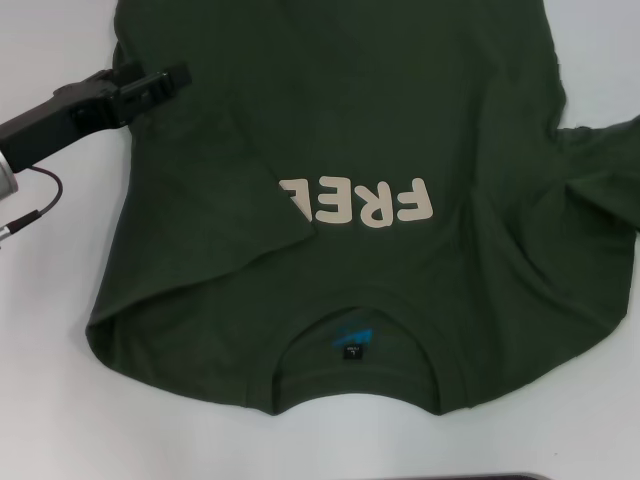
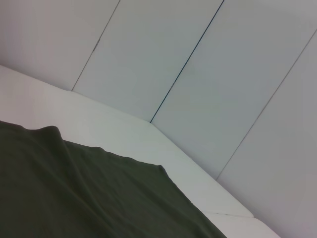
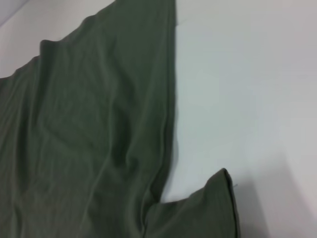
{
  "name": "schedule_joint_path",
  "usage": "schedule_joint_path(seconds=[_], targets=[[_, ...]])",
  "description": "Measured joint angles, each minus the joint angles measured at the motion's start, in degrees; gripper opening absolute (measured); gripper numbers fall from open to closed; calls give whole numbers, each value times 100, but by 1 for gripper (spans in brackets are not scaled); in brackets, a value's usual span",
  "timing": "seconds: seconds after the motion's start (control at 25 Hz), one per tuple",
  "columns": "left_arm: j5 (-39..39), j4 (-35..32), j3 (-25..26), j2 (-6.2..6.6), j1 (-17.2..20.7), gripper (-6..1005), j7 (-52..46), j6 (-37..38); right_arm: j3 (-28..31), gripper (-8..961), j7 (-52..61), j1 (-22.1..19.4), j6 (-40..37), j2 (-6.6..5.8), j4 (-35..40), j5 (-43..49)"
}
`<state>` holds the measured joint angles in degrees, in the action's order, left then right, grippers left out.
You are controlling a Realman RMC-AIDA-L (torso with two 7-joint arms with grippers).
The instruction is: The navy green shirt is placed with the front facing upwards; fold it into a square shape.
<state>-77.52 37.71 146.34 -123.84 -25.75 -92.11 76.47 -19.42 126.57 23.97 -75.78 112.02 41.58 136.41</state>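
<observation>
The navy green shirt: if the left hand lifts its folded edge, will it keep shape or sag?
Likely sag: the navy green shirt lies limp and creased. The folded-over flap could slide open. The left hand sits at that edge.

The head camera looks steeply down from close above on the navy green shirt (image 1: 340, 150) spread over the white desk (image 1: 50, 400), collar near. The left wrist camera sits low, facing across the shirt's edge (image 2: 74, 193) toward a panelled wall (image 2: 208, 74). The right wrist camera looks down closely on shirt cloth (image 3: 84, 134) and desk (image 3: 247, 89). All three share the shirt.
</observation>
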Motion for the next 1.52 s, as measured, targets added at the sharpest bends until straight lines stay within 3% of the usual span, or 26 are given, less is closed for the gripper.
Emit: schedule_joint_path(seconds=[0.28,0.88,1.28,1.52], targets=[[0,8,0,0,-16,913,0,4,6,25,126,-219,-1,-68,0,15],[0,-1,-44,4,-17,913,0,8,164,26,95,-406,26,-75,0,1],[0,-11,-53,0,0,913,0,8,136,25,-243,-235,-517,-16,-1,-440],[0,-13,-52,0,14,913,51,2,99,25,-371,90,-673,41,-39,-590]])
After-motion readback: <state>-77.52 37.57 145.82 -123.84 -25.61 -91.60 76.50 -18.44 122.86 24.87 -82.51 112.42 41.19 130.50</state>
